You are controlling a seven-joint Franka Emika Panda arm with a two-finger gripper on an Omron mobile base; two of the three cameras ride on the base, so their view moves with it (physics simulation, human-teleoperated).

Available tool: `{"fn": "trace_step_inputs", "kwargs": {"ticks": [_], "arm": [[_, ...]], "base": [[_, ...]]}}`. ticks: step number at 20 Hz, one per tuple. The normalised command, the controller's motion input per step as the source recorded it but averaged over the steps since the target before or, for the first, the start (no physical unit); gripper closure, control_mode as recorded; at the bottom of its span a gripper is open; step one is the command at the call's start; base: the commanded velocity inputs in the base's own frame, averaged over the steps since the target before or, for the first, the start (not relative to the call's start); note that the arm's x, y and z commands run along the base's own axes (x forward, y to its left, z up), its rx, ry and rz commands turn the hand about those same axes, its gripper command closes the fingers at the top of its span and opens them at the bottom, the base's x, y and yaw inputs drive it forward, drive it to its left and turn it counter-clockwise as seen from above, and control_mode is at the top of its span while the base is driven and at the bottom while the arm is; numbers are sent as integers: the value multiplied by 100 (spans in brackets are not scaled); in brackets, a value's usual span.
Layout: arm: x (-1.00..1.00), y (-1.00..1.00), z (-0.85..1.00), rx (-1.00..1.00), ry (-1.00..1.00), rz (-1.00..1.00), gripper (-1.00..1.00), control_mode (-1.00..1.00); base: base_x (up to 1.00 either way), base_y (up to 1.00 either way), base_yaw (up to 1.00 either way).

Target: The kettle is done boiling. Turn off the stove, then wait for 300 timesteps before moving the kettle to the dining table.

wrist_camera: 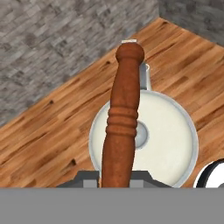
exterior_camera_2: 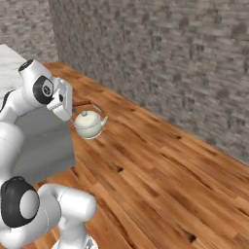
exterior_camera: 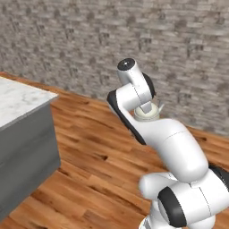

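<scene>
The small cream-white kettle (exterior_camera_2: 90, 126) hangs in the air above the wooden floor, carried by its arched reddish-brown handle (wrist_camera: 123, 114). My gripper (exterior_camera_2: 73, 104) is shut on that handle, and in the hand view the gripper (wrist_camera: 114, 179) grips its near end, with the round kettle body (wrist_camera: 168, 135) and lid directly below. From the left base view, part of the kettle (exterior_camera: 146, 114) peeks out behind the arm's wrist. The dining table (exterior_camera: 20, 99), a white veined marble top on a grey base, stands to the left. The stove is out of view.
A grey brick wall (exterior_camera_2: 160, 63) runs along the far side. Wooden plank floor (exterior_camera_2: 160, 165) stretches between the wall and the table. The table's grey cabinet side (exterior_camera_2: 46, 141) is close beside the arm.
</scene>
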Motion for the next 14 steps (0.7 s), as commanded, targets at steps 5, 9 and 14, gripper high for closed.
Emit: {"fn": "trace_step_inputs", "kwargs": {"ticks": [5,9,14], "arm": [[0,0,0,0,0,0,100,100],[0,0,0,0,0,0,100,100],[0,0,0,0,0,0,100,100]], "base": [[60,-61,32],[59,-57,32],[56,-57,32]]}}
